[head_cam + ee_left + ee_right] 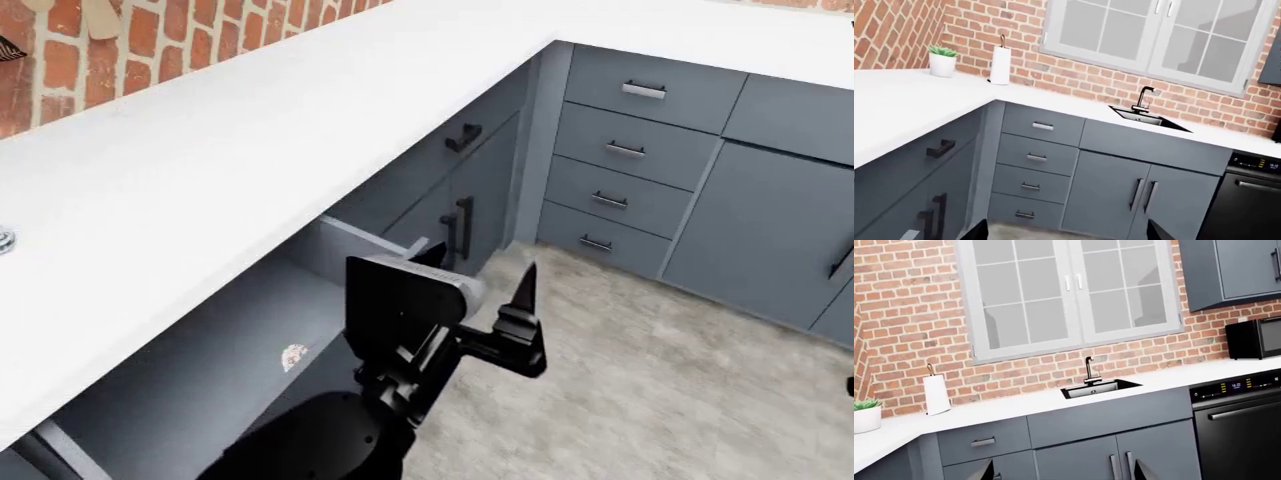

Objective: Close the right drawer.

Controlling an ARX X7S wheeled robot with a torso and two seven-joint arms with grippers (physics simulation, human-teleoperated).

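Left wrist view: my left gripper (1066,231) shows only as two dark fingertips (978,231), set wide apart with nothing between them. Ahead stand a stack of narrow drawers (1035,172), a sink (1148,116), a paper towel roll (1000,65) and a potted plant (942,60). Only a corner of the open drawer is in this view

Head view: the right drawer (254,375) stands pulled out from under the white counter (240,160), its grey inside showing, just beside my left arm. I judge it rigid and fairly heavy, sliding on runners; a flat push on the front panel should serve better than gripping the handle, which I cannot see. The left gripper (514,325) hangs beside the drawer's outer corner, clear of it, fingers spread

Right wrist view: the right gripper (1062,471) has fingertips well apart and empty, facing the sink wall
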